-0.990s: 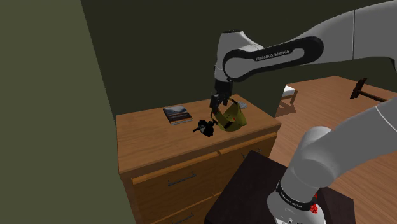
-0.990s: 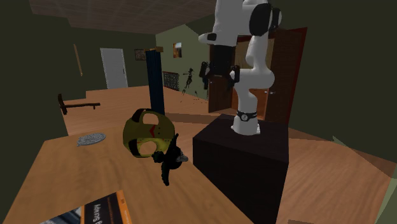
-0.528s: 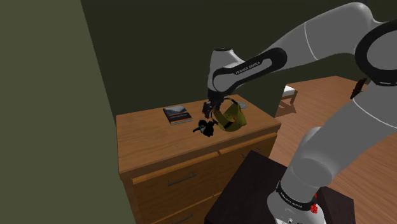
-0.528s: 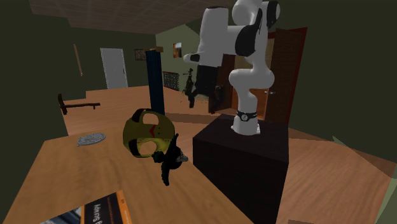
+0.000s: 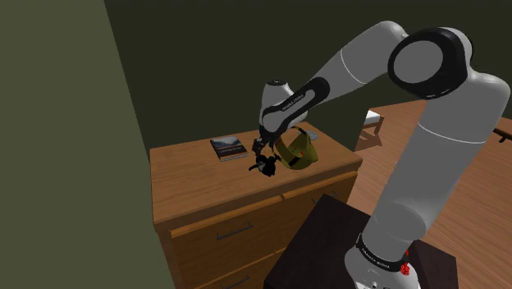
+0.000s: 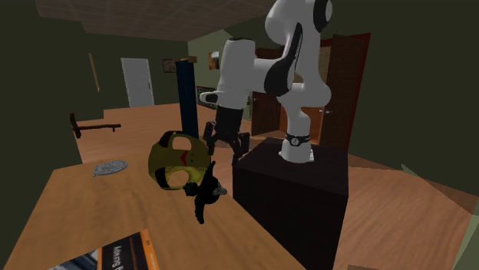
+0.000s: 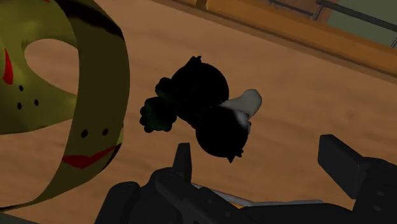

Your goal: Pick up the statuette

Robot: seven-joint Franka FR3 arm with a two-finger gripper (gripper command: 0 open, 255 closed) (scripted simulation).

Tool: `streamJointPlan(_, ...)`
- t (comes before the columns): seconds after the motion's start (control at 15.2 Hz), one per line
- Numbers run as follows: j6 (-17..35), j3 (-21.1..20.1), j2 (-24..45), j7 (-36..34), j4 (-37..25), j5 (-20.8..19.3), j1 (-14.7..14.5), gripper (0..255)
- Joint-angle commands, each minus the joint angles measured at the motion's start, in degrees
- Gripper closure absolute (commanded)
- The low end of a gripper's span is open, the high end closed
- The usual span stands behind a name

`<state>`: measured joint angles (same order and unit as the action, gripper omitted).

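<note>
The statuette point(image 5: 264, 167) is a small black figure with a pale part, lying on the wooden dresser top point(image 5: 195, 182). In the second exterior view the statuette point(image 6: 205, 192) lies just in front of a yellow-green mask point(image 6: 176, 159). My gripper point(image 5: 262, 153) hovers just above it, open and holding nothing. From the second exterior camera the gripper point(image 6: 226, 147) hangs to the right of the mask. In the wrist view the statuette point(image 7: 203, 108) lies on the wood just ahead of the gripper point(image 7: 261, 167), nearer one black finger point(image 7: 183, 162) than the other. Nothing touches it.
The mask point(image 5: 297, 152) stands right beside the statuette, close to the gripper; the mask point(image 7: 60, 95) has red marks. A book point(image 5: 228, 147) lies further back on the dresser. A grey disc point(image 6: 111, 166) sits near the dresser's edge. The dark stand point(image 6: 292, 199) is beside the dresser.
The arm has swung toward the shoulder view's left and come down. The gripper moved from over the mask to just above the statuette. Statuette and mask have stayed in place.
</note>
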<state>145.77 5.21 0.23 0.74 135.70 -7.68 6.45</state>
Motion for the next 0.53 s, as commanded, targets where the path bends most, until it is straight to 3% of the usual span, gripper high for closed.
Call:
streamJointPlan(0.0, 2.6, 0.4, 4.3, 0.1, -2.6, 0.3, 0.4, 0)
streamJointPlan(0.2, 6.0, 0.7, 10.6, 0.5, -6.5, 1.2, 1.1, 0)
streamJointPlan(0.46, 8.9, 0.7, 13.0, 0.2, -6.1, 1.1, 1.2, 0)
